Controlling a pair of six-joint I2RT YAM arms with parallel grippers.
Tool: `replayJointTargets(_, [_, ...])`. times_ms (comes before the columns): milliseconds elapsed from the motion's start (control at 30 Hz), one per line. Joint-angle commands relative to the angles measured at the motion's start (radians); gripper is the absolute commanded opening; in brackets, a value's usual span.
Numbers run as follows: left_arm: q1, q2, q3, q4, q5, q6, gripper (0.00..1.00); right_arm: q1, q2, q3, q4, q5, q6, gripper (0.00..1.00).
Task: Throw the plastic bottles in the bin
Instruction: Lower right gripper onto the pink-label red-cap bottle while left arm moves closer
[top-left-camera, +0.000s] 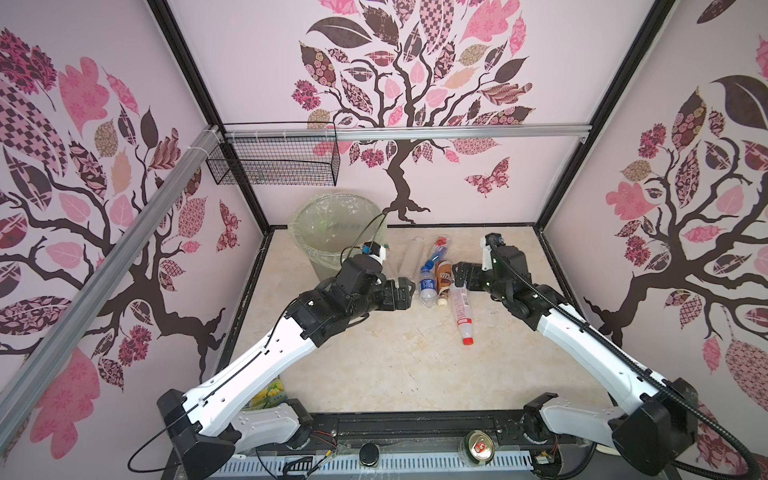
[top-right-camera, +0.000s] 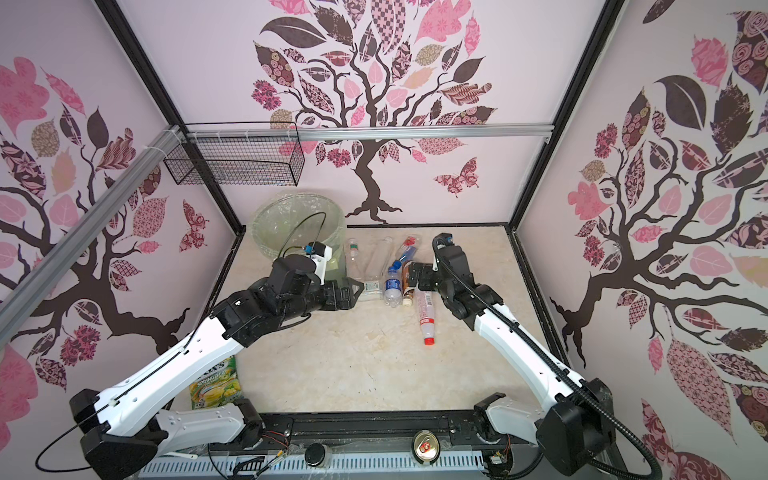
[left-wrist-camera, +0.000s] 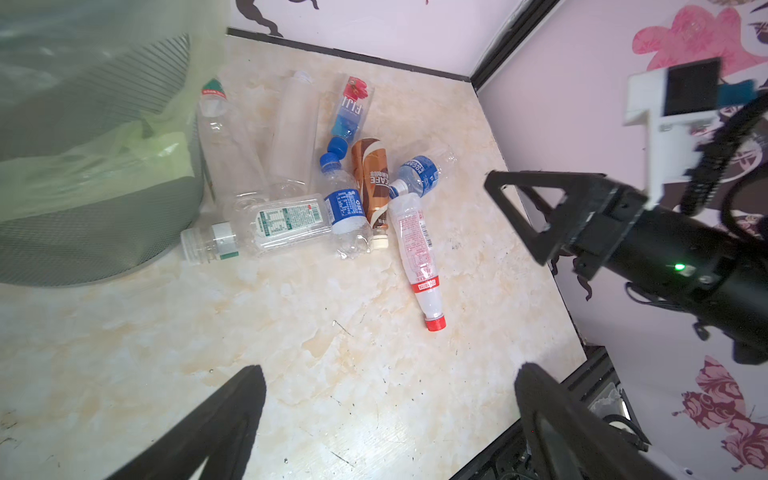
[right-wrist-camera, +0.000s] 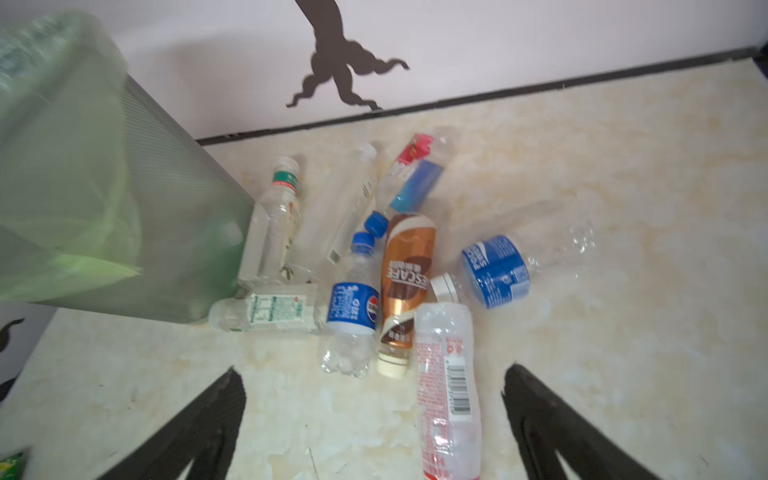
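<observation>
Bottles: crumpled clear, blue-labelled and brown plastic bottles (left-wrist-camera: 371, 183) lay heaped near the far edge of the marbled bench (top-left-camera: 395, 365).
Bin: round, ribbed, pale-green translucent bin (right-wrist-camera: 124, 208), bag-lined, stood beside them, far-left corner.
Fingers: left gripper (left-wrist-camera: 388, 372) and right gripper (right-wrist-camera: 374, 370) gaped wide, empty.

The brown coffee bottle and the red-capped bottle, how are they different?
The brown coffee bottle has an opaque brown wrap and a cream cap; the red-capped bottle is pale and translucent with red print. The red-capped bottle looks longer than the brown coffee bottle. Both lie on their sides, caps on.
</observation>
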Motion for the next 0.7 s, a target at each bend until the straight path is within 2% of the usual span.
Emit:
replayJointTargets(0, [-0.026, 0.012, -0.045, 0.038, -0.032, -0.009, 0.98, -0.005, -0.011, -0.074, 0.022, 0.040, 0.042, 1.00])
replayJointTargets(267, [-0.030, 0.029, -0.109, 0.105, 0.020, -0.046, 0.98, -0.006, 0.079, -0.206, 0.093, 0.072, 0.040, 1.00])
replayJointTargets(667, [-0.030, 0.105, -0.116, 0.126, 0.066, -0.032, 0.98, -0.010, 0.265, -0.192, 0.179, 0.037, 0.031, 1.00])
